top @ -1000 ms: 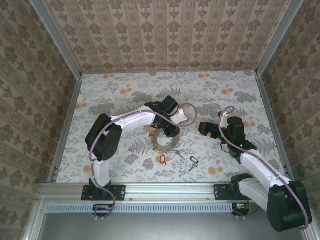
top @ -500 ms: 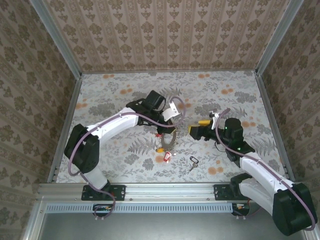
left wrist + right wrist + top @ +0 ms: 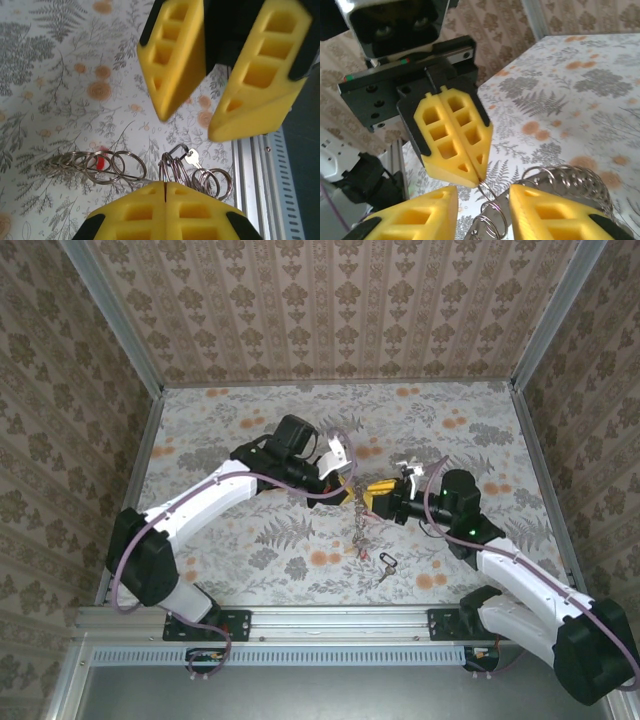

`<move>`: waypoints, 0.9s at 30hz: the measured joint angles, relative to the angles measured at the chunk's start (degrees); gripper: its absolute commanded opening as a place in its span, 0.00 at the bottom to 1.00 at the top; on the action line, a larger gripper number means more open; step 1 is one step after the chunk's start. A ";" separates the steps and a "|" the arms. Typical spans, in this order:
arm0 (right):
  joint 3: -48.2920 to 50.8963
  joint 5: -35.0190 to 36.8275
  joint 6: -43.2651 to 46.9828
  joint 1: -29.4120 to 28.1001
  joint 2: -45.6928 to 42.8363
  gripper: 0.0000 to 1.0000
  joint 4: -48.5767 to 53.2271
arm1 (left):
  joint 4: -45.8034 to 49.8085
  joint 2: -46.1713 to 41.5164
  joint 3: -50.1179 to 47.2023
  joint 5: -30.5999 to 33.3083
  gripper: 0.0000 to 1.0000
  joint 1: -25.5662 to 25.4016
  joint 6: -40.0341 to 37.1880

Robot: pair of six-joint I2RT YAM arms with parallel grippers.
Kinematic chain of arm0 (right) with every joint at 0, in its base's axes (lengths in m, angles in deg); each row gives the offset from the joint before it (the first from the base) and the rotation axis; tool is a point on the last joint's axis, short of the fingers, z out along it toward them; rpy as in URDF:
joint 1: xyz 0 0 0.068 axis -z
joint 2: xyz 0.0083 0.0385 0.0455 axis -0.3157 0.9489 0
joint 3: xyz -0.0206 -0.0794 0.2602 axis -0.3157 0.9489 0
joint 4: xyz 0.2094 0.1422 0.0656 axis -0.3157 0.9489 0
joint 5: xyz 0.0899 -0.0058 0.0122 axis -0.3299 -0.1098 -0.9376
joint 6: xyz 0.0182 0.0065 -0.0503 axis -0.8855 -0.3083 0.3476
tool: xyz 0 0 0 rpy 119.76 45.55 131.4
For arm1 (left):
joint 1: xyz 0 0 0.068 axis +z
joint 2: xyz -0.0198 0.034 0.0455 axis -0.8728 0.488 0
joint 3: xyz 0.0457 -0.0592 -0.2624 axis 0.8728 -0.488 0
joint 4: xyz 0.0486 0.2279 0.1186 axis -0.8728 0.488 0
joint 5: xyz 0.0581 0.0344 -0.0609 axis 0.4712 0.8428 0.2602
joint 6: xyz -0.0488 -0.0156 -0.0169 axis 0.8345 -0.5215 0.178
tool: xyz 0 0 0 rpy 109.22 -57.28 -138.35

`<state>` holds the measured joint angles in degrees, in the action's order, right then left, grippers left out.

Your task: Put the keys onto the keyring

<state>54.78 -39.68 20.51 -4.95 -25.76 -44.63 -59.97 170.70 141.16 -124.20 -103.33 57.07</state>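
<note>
Holding up the keyring [image 3: 360, 525] | left claw [image 3: 165, 189] pinched tight on it | right claw [image 3: 483, 207] partly open, empty | next, I think: steady ring, fetch loose key [image 3: 386, 562]

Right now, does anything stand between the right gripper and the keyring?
Nothing visible does. The right gripper has open jaws just short of the keyring, which hangs from the shut left gripper.

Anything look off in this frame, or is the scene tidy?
Yes: the keyring is not lying as a ring but hangs as a stretched string of wire loops from the shut left gripper, beside the open right gripper. One black-tagged key lies apart on the tablecloth.
</note>
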 measured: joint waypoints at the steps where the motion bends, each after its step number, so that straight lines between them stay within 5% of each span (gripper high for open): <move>1: -0.50 -0.61 0.24 -0.42 0.33 0.31 0.07 | -0.33 -0.48 -0.11 -0.28 0.00 0.00 0.00; 27: -2.38 -4.48 3.50 -4.94 1.81 0.16 2.71 | -0.96 -4.13 -1.38 -4.81 0.00 0.26 0.00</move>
<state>52.39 -44.16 24.00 -9.89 -23.95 -41.92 -60.93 166.57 139.78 -129.00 -103.07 57.07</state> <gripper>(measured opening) 0.165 0.054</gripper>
